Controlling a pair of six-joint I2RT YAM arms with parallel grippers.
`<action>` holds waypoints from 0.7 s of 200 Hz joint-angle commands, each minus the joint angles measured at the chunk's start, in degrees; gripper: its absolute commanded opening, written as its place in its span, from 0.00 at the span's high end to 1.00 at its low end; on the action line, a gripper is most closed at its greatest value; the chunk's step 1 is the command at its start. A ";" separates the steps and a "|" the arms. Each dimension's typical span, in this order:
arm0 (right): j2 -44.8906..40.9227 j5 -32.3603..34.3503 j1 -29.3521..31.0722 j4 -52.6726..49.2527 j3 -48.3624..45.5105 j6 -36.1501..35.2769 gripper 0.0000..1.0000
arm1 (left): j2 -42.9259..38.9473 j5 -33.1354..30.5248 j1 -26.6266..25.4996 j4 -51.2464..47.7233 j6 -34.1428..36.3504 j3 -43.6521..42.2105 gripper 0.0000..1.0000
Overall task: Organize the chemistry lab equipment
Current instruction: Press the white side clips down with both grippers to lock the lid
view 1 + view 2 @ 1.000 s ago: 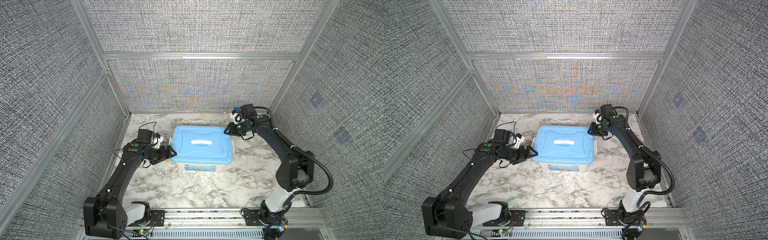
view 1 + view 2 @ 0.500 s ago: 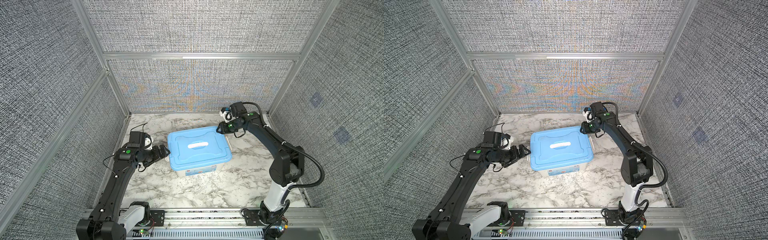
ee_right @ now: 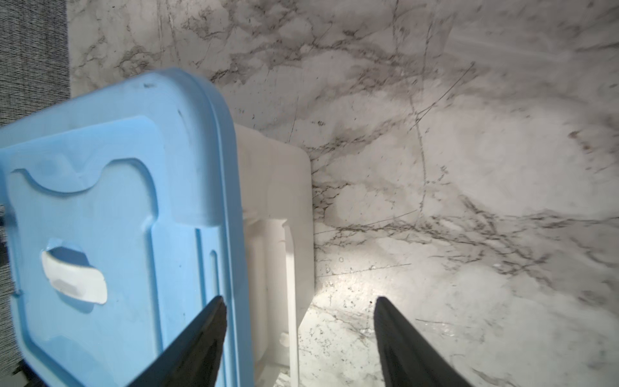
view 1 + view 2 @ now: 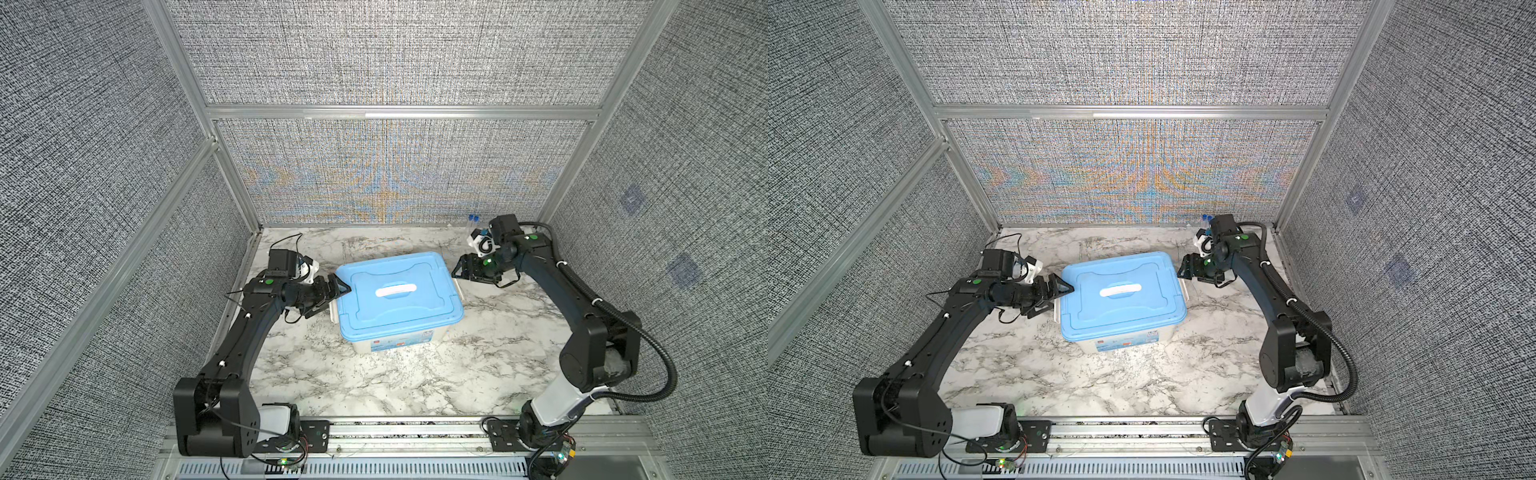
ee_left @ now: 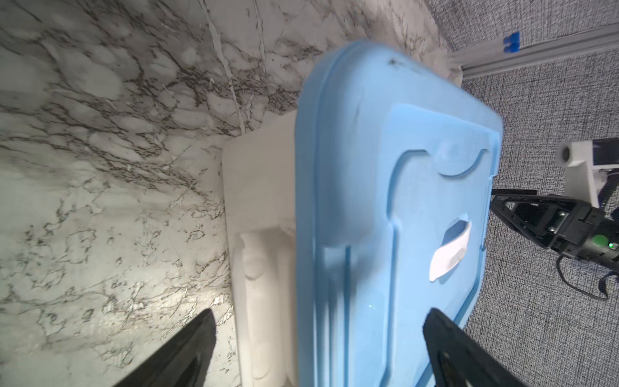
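Flanking the lidded tub (image 4: 390, 343) on the bench (image 4: 353, 382), the left gripper (image 4: 338, 295) spreads open astride the left edge of the light-blue lid (image 4: 374, 309), the right gripper (image 3: 298, 298) open at its right end, with two blue-capped tubes (image 4: 473, 223) by the back wall behind it.

lidded tub (image 4: 395, 344) blocks centre, open marble (image 4: 374, 390) in front

Grey woven wall panels (image 4: 395, 50) in aluminium framing (image 4: 399, 112) enclose a white marble-patterned tabletop (image 4: 374, 382)
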 commanded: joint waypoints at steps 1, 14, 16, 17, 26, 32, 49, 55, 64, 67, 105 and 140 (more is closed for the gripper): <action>-0.47 -12.50 -1.13 4.10 -3.43 1.34 0.26 | 1.97 2.44 -0.01 -0.62 2.87 0.08 0.07; -0.30 -16.75 -1.19 6.14 -5.13 1.73 0.26 | 2.24 3.09 0.00 0.52 2.58 -0.54 0.09; -0.30 -17.16 -1.20 6.49 -5.35 1.86 0.26 | 2.23 3.30 0.01 0.72 2.46 -0.60 0.09; -0.30 -17.38 -1.23 6.66 -5.49 1.92 0.26 | 2.22 3.40 0.00 0.83 2.42 -0.65 0.09; -0.14 -19.39 -1.31 8.23 -6.48 2.58 0.27 | 2.18 4.05 0.05 1.69 1.97 -0.92 0.10; -0.10 -21.12 -1.28 9.59 -7.26 3.35 0.27 | 2.16 4.62 0.06 2.22 1.67 -1.16 0.12; -0.11 -25.17 -1.33 12.71 -8.65 5.25 0.27 | 2.23 6.74 0.05 3.79 0.92 -1.67 0.15; -0.27 -26.07 -1.29 13.82 -9.20 6.04 0.27 | 2.37 7.18 -0.01 4.08 0.68 -1.73 0.16; -0.77 -27.02 -1.30 15.37 -9.93 7.10 0.27 | 2.39 7.36 0.07 4.02 0.65 -1.83 0.18; -0.88 -27.46 -1.29 15.89 -10.13 7.43 0.27 | 2.39 7.35 0.05 3.98 0.63 -1.82 0.19; -1.94 -26.87 -1.22 18.06 -11.60 9.83 0.33 | 2.58 4.64 0.05 1.05 1.98 -0.34 0.26; -3.20 -19.34 -0.01 13.19 -10.99 6.69 0.38 | 3.10 1.89 -0.01 -2.50 3.48 1.86 0.32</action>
